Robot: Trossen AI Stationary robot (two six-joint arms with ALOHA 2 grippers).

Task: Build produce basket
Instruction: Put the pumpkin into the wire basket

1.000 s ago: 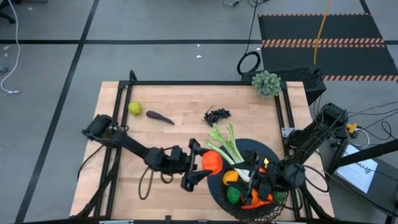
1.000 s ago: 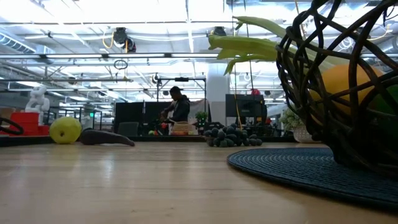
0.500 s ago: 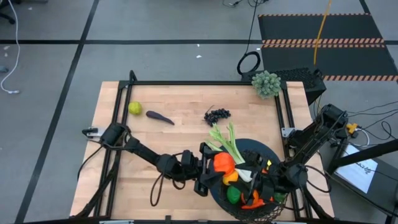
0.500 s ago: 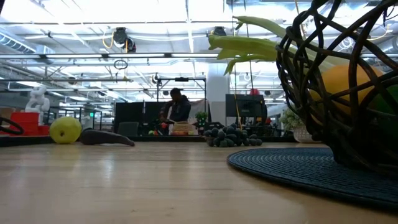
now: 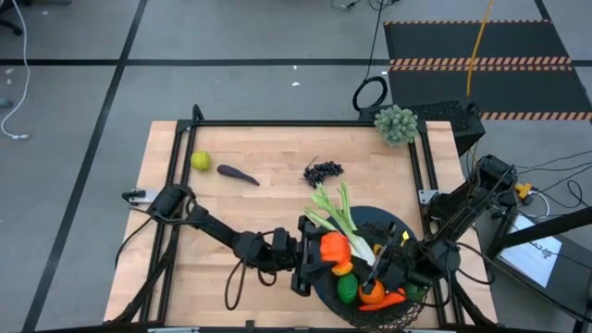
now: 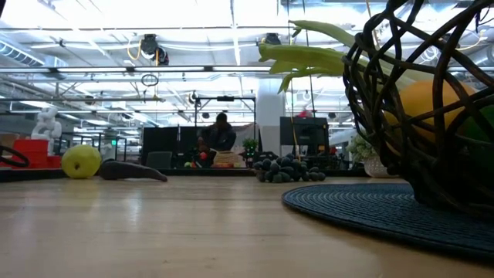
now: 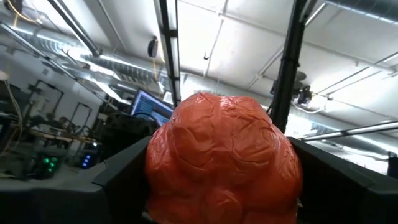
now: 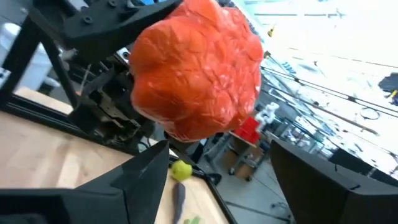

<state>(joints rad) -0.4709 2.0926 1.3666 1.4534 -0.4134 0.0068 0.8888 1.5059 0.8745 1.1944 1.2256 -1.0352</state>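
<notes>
While my left gripper (image 5: 319, 262) clamps the red-orange bell pepper (image 5: 334, 247) above the basket (image 5: 400, 311) rim, right gripper (image 5: 387, 266) part-open, empty, inside it, I judge release comes next.

bright overhead strip lights, blurred foreground

Wooden desk (image 5: 259, 208) with black frame rails, and the items lying on it.
Far left area: a yellow-green lime (image 5: 201, 161) with a dark purple eggplant (image 5: 238, 174) just beside it. Far middle: a cluster of dark grapes (image 5: 323, 171), apart from both. Far right corner: a grey-green bumpy clump (image 5: 396, 123). Near right: a dark round woven mat (image 6: 363, 210) lying flat on the wood, carrying the black wire basket (image 6: 421, 116). A loop of black cable (image 5: 227, 282) rests near the front edge.
</notes>
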